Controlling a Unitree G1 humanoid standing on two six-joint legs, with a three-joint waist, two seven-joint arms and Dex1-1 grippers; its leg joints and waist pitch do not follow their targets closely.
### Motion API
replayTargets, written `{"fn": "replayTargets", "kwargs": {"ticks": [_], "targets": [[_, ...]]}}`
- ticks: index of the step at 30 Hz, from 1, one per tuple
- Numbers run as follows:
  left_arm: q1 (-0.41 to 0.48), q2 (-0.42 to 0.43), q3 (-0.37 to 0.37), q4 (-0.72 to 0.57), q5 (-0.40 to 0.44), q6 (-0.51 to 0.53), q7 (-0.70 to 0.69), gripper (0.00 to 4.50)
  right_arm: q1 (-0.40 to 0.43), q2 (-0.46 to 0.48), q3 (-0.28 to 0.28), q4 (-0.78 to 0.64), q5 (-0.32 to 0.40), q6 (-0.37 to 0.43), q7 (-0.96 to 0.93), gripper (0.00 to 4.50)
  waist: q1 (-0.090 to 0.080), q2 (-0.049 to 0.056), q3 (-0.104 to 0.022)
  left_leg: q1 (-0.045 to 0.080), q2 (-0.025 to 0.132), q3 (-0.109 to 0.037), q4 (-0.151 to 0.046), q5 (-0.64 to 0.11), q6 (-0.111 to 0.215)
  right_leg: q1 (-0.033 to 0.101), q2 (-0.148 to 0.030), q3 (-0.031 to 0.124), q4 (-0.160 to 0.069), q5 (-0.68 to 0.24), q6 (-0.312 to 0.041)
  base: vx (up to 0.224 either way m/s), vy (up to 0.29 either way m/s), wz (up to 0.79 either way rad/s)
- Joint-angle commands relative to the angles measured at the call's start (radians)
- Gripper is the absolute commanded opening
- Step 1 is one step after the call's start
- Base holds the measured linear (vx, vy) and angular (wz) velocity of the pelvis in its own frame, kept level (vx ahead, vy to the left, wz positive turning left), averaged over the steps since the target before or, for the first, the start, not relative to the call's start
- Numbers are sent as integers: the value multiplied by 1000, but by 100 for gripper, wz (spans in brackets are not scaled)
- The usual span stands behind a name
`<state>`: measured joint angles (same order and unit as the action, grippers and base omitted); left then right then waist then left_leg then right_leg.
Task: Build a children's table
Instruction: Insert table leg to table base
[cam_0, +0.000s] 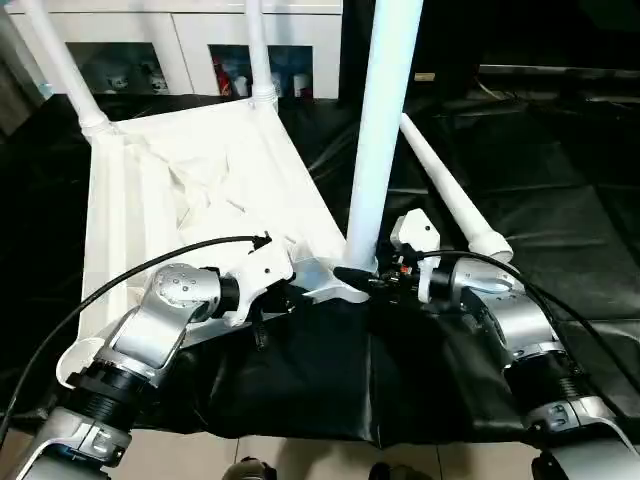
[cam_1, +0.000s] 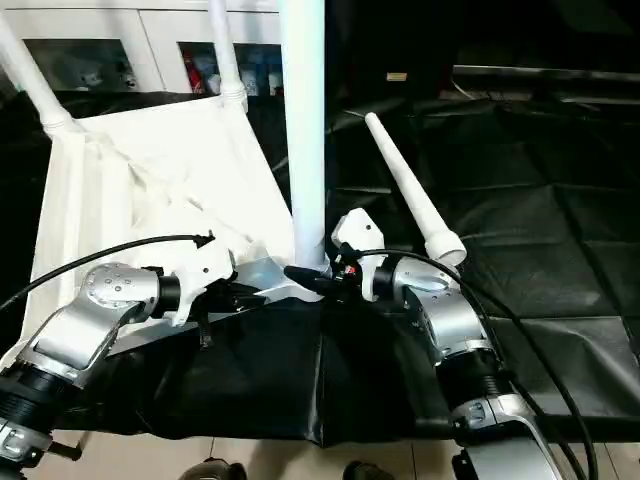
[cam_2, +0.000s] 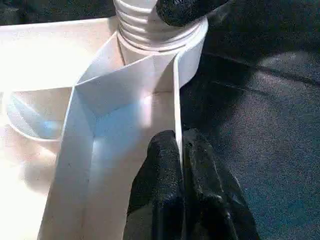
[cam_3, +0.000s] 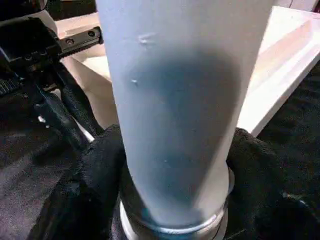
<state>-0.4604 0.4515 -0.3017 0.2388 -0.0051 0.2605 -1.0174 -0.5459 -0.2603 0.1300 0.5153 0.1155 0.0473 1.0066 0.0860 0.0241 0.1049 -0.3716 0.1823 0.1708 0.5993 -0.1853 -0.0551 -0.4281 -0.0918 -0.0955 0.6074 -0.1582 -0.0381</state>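
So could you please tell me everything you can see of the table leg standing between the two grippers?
The leg is a long, smooth white tube, plastic by its look, standing upright in the near corner socket of the upturned top; its upper end runs out of view. Ridged rings show at its foot. The right gripper has its jaws around the leg low down, a black finger on each side. The left gripper is shut on the top's thin rim wall beside the socket.

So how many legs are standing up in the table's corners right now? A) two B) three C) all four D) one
B: three legs stand in corner sockets of the upside-down table top, the nearest leg between the right claw's fingers, while the fourth leg lies on the black cloth.
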Motion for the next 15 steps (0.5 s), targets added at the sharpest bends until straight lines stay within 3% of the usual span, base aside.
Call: {"fn": "replayTargets", "kwargs": {"ticks": [1,8,12,15], "targets": [[1,-11,-23,-32,-7,-31,-18,0,-7,8,32,4,2,-9,24,272,-2,-6,-94,4,39,-7,-61,-113,88,76,-57,56,-60,-187,-229,0,0,0],[-3,-17,-14,-21,-14,-18,-15,0,8,11,30,18,2,-5,22,268,-3,-2,-91,5,39,-9,-62,-133,75,74,-55,55,-61,-199,-223,0,0,0],[-22,-55,7,13,-13,39,50,0,2,52,-22,94,-8,23,-127,267,-4,0,-89,5,39,-8,-63,-138,73,72,-57,56,-64,-204,-227,0,0,0],[-53,-96,23,61,0,64,121,0,-10,92,-57,154,-17,30,-256,267,-11,0,-78,13,36,-10,-70,-224,35,70,-59,52,-86,-383,-177,0,0,0]]}}
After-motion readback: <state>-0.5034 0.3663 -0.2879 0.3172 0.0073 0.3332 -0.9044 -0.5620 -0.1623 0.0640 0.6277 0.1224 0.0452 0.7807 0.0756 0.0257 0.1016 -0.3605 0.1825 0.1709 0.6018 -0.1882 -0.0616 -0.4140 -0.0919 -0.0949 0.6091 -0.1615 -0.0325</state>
